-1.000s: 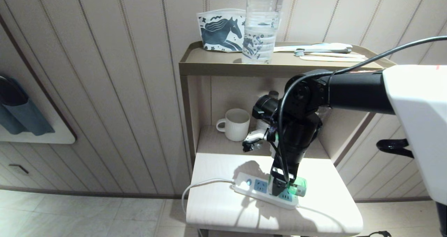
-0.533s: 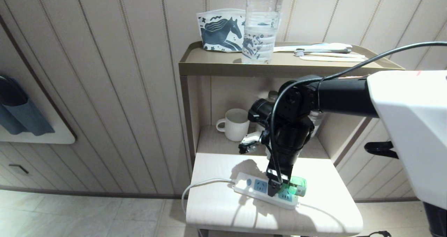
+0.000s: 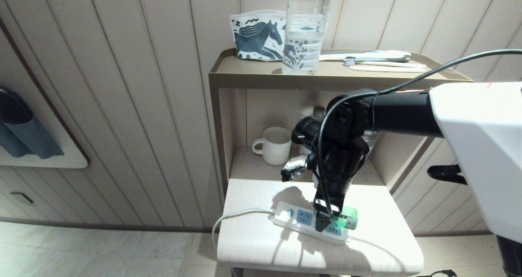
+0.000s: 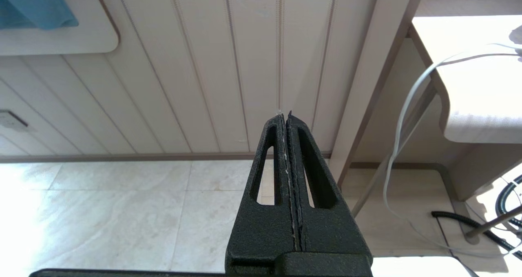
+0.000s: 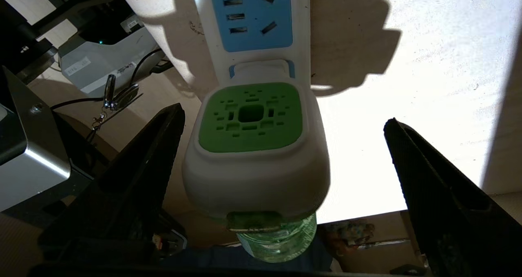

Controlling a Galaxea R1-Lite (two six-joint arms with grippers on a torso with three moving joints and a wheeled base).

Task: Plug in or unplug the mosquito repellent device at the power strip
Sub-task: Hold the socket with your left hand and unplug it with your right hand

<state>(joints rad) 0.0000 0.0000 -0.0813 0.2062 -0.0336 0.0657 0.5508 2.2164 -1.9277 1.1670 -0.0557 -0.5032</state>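
— Since a second ago the right gripper has barely moved; the things on the worktop have not shifted.

— Where is the right gripper (image 3: 326, 222) now?

— Right over the power strip (image 3: 304, 224), pointing down at the end farthest from the cord. Its fingers (image 5: 138, 175) stand spread wide, one on each side of the mosquito repellent device (image 5: 255, 150), and neither one touches it.

— And the device itself?

— Plugged into the power strip (image 5: 255, 24), in the middle socket. Its white head with the green grille faces up at the wrist camera, and the green liquid bottle (image 5: 277, 238) sticks out past the strip's edge. The next pale blue socket face beside it is free.

— How does the strip lie?

— Flat on the pale worktop (image 3: 261, 244), at a slant, with its white cord (image 3: 228, 220) looping off the edge on the button side.

— The left gripper (image 4: 287, 124)?

— Well away from the strip, low beside the worktop, over the tiled floor (image 4: 122, 211). Its fingers are pressed together on nothing.

— Anything behind the strip?

— A white ribbed mug (image 3: 275, 145) on the shelf, and what looks like a bottle cap behind the arm, though I can hardly make it out.
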